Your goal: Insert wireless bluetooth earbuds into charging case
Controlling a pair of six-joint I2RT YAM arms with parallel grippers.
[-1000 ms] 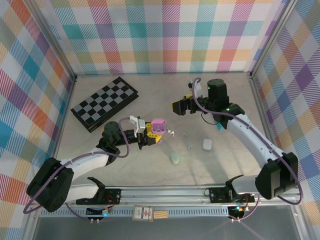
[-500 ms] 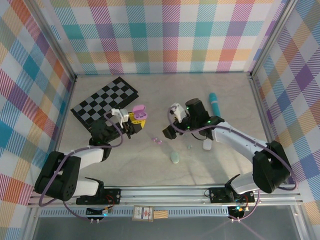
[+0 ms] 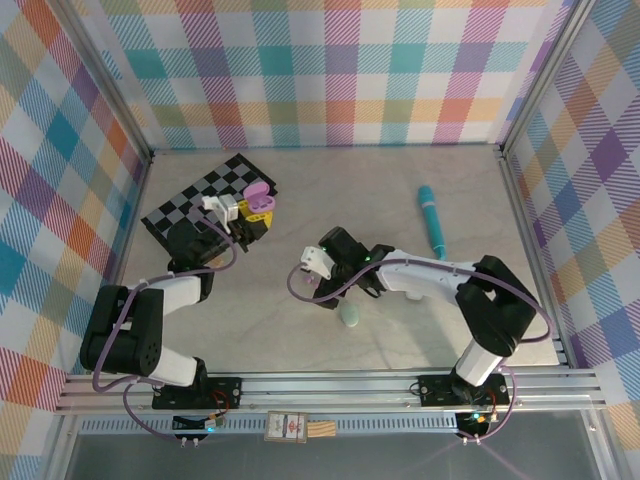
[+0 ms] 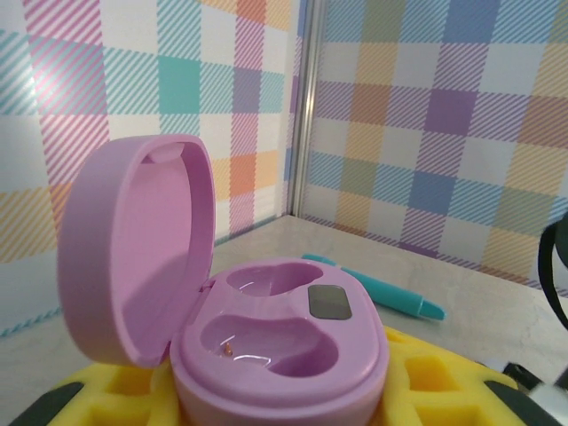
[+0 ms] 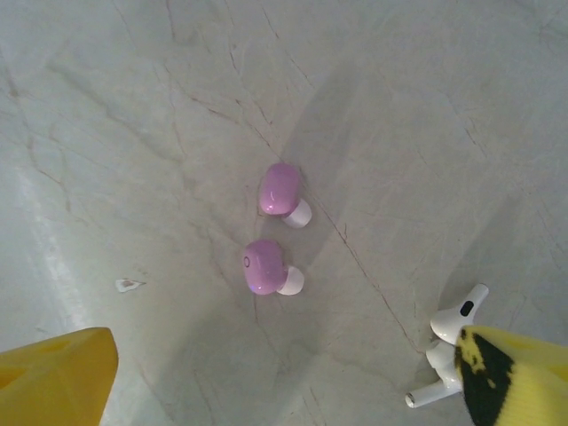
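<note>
Pink earbuds (image 5: 280,195), two tiny glossy buds, lie loose on the pale veined tabletop (image 5: 133,106). Each is a lilac-pink bulb with a small white tip. In the right wrist view they sit near the middle of the frame, one just below the other, close together but apart. Down in the lower right corner lie white stemmed earbuds (image 5: 448,342), partly behind a yellow-and-black finger. The right gripper (image 5: 284,373) hangs over the pink pair with its jaws spread wide, nothing between them.

Towards the upper left of the overhead view, the left gripper (image 4: 275,399) is clamped on the charging case (image 4: 275,346). The case is a lilac pebble with its lid (image 4: 133,248) swung up and both moulded wells bare. A chessboard (image 3: 195,205) lies beneath that arm. A pale green case (image 3: 350,315) rests just below the right wrist, and a teal pen (image 3: 432,220) lies right of centre.
</note>
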